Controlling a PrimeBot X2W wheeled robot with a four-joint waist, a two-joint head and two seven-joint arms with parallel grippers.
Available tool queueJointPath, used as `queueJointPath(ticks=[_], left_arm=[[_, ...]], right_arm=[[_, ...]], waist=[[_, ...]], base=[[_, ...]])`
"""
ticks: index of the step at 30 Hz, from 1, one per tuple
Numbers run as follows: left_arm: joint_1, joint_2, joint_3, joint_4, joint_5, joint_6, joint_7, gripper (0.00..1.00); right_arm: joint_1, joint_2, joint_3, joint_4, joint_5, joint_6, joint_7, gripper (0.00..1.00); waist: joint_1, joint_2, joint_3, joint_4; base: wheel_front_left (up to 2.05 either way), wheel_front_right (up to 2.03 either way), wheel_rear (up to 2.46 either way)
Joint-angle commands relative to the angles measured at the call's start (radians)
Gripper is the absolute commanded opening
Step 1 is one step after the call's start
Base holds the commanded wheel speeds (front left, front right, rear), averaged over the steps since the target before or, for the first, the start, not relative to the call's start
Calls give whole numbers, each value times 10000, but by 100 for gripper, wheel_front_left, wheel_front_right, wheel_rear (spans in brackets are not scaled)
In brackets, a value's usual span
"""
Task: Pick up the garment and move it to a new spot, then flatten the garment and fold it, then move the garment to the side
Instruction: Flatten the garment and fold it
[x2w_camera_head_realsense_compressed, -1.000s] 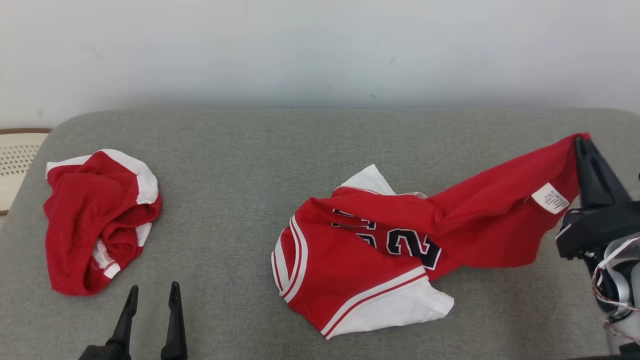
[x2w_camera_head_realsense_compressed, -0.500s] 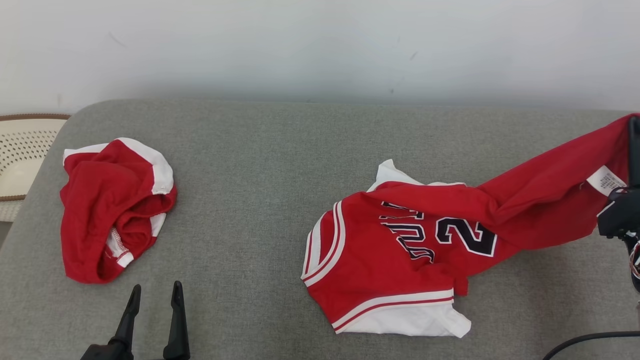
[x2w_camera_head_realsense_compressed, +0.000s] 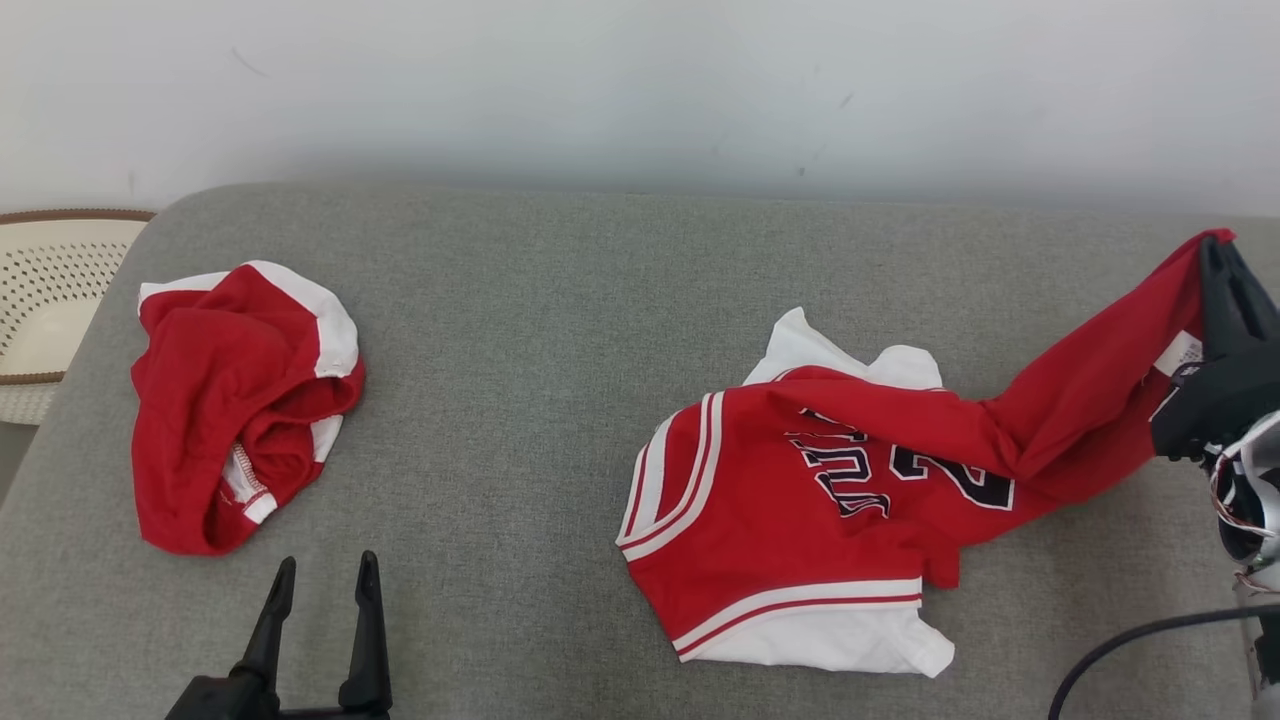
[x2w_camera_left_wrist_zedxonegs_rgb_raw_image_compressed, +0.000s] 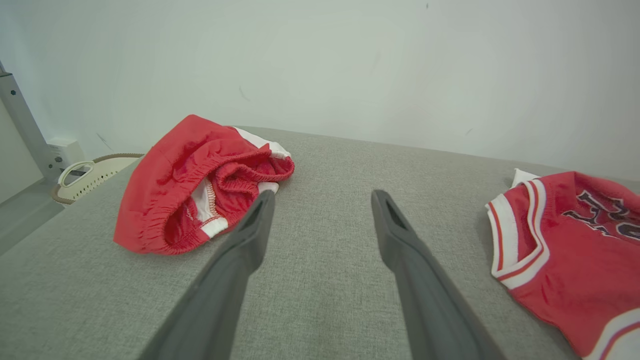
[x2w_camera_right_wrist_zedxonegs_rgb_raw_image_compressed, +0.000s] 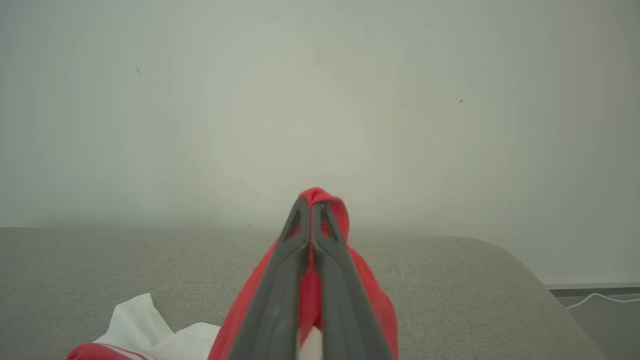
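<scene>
The garment, a red jersey (x2w_camera_head_realsense_compressed: 780, 500) with white trim and dark lettering, lies crumpled on the grey cushion (x2w_camera_head_realsense_compressed: 520, 330) right of centre. One red end stretches up and to the right, off the surface. My right gripper (x2w_camera_head_realsense_compressed: 1215, 245) is shut on that raised end. In the right wrist view the right gripper (x2w_camera_right_wrist_zedxonegs_rgb_raw_image_compressed: 311, 202) has its fingers pressed together with the jersey's red cloth (x2w_camera_right_wrist_zedxonegs_rgb_raw_image_compressed: 336, 212) wrapped over the tips. My left gripper (x2w_camera_head_realsense_compressed: 327, 570) stands open at the lower left with nothing in it. From the left wrist, the left gripper (x2w_camera_left_wrist_zedxonegs_rgb_raw_image_compressed: 322, 200) points between the jersey (x2w_camera_left_wrist_zedxonegs_rgb_raw_image_compressed: 560, 250) and the shorts.
Bunched red shorts (x2w_camera_head_realsense_compressed: 230, 400) with white bands lie at the cushion's left; they also appear just left of the fingers (x2w_camera_left_wrist_zedxonegs_rgb_raw_image_compressed: 175, 185). A pale perforated basket (x2w_camera_head_realsense_compressed: 50, 290) sits beyond the left edge. A pale wall runs behind. A dark cable (x2w_camera_head_realsense_compressed: 1130, 640) curls at the lower right.
The head camera has shifted. My right gripper kept its hold and drew the jersey a little to the right, so more of its front lies spread out. The left gripper stayed open in place.
</scene>
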Motion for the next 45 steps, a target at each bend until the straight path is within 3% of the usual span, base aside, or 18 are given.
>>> queueJointPath(ticks=[1, 8, 16, 29, 45], left_arm=[[-62, 3, -30, 60, -47, 6, -33, 100], [-41, 3, -104, 144, -20, -56, -33, 100], [63, 3, -138, 162, -2, -100, -33, 100], [202, 3, -483, 349, -175, -277, -33, 100], [-227, 1, -753, 724, -249, -563, -32, 100]], right_arm=[[-175, -81, 56, 325, -113, 4, -55, 100], [-497, -101, 264, 1427, -482, 4, -335, 100], [-472, 3, 446, 1634, -424, 4, -684, 100], [690, 567, 550, 691, -388, 4, -1904, 100], [1822, 1516, 964, -540, -729, 4, -2564, 100]], waist=[[-1, -1, 1, 5], [-1, -1, -90, -166], [-1, -1, -232, -628], [-1, -1, -353, -1293], [-1, -1, 84, -2561]], base=[[0, 0, 0], [0, 0, 0], [0, 0, 0], [0, 0, 0], [0, 0, 0]])
